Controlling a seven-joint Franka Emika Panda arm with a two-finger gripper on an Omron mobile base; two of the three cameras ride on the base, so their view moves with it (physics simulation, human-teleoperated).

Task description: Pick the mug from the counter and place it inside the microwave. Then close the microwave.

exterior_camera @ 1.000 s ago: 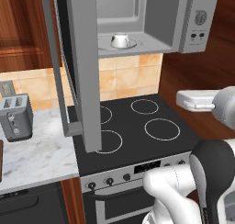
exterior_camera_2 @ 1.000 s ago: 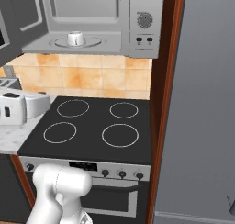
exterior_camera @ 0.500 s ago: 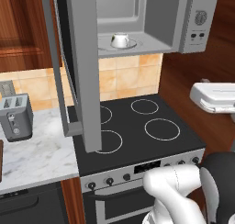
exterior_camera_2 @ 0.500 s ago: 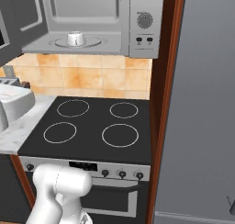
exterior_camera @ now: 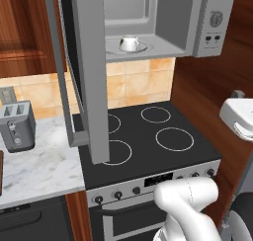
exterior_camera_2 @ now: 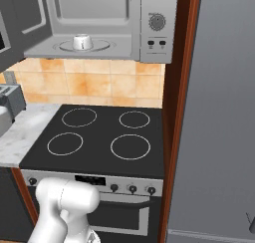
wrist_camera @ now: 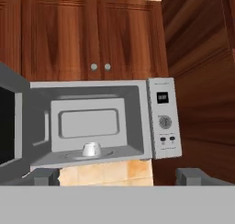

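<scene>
From my seat the arm [exterior_camera: 190, 205] rises from the base at the lower right of the left base view, its white elbow bent in front of the oven [exterior_camera: 148, 205], and a white link of it shows at the right edge beside the wood panel. In the right base view the same white arm body sits at the lower left, ahead of the oven knobs. The hand is raised and pulled back from the microwave [wrist_camera: 110, 122], looking level at its open cavity. The claw [wrist_camera: 117, 176] stands spread wide, its two dark finger tips [wrist_camera: 46, 176] far apart at the bottom of the hand view; I see nothing between them and nothing touching them. The mug [exterior_camera: 129, 43] stands upright on the round plate inside the microwave, roughly mid-cavity, handle towards the right in the left base view. The microwave door [exterior_camera: 91, 72] hangs swung out to the left, its bar handle [exterior_camera: 62, 67] on the outer side, so the appliance is not yet closed. The control panel with dial and buttons is on the right of the cavity. Below lies the black stovetop [exterior_camera_2: 99, 137] with four rings. To its left the marbled surface [exterior_camera: 39, 166] carries a toaster [exterior_camera: 17, 125], well apart from the mug
</scene>
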